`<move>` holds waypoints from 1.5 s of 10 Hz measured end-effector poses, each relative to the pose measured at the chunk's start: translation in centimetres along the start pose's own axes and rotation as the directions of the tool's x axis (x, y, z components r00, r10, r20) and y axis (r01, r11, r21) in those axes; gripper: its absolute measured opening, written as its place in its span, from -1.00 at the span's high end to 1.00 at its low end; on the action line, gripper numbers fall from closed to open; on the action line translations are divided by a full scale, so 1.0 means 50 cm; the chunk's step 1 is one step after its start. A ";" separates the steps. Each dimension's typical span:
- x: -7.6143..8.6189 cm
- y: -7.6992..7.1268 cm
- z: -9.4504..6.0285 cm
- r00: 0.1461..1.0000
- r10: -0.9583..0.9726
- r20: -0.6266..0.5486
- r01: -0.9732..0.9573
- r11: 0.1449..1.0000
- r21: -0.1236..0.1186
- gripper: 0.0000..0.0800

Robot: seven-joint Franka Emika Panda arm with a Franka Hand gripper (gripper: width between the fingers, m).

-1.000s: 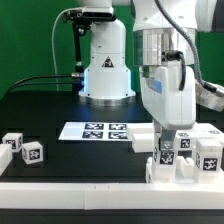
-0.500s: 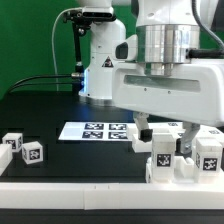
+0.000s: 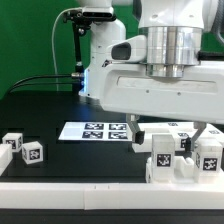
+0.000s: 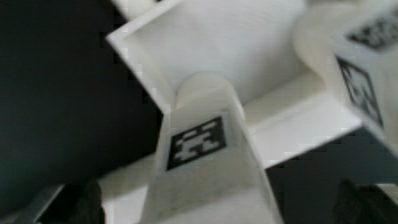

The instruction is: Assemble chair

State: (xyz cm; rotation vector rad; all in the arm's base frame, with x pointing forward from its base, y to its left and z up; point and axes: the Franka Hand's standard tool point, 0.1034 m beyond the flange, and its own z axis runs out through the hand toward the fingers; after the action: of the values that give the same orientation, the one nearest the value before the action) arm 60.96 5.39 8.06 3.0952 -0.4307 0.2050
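The chair's joined white pieces [image 3: 182, 160] stand at the front of the exterior view's right, with tagged upright blocks. My gripper [image 3: 173, 137] hangs just above them, open, its fingers [image 3: 140, 136] spread to either side of one upright piece [image 3: 165, 150]. In the wrist view that piece is a white leg [image 4: 206, 140] with a square tag. It runs between my dark fingertips [image 4: 50, 206] with a gap on each side. My gripper [image 4: 210, 212] holds nothing. A flat white panel [image 4: 196, 45] lies behind the leg, and another tagged piece [image 4: 356, 65] is beside it.
Two loose tagged white blocks [image 3: 10, 143] [image 3: 32, 152] sit at the front of the exterior view's left. The marker board [image 3: 95, 130] lies mid-table. A white border rail [image 3: 70, 186] runs along the front edge. The arm's base [image 3: 105, 70] stands behind.
The jaws have spread wide and let go of the upright white piece. The hand has turned, so its broad side now faces the exterior camera.
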 end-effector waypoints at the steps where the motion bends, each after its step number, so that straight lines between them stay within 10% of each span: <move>1: 0.000 0.000 0.000 0.998 0.061 0.001 -0.061 0.998 0.002 -0.62; 5: 0.000 0.000 0.000 0.975 0.223 0.001 -0.223 0.975 0.002 0.29; 8: -0.001 0.002 0.001 0.851 0.525 0.004 -0.525 0.851 -0.001 0.29; 11: -0.004 -0.003 -0.001 0.349 0.934 0.075 -0.937 0.351 -0.007 0.29; 13: -0.006 -0.006 -0.001 0.197 0.977 0.079 -0.980 0.199 -0.017 0.29; 15: -0.006 -0.006 0.000 0.206 0.976 0.077 -0.978 0.208 -0.017 -0.24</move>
State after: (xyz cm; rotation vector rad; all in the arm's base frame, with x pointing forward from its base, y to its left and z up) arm 60.74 5.75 8.02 2.2312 -2.3766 0.0701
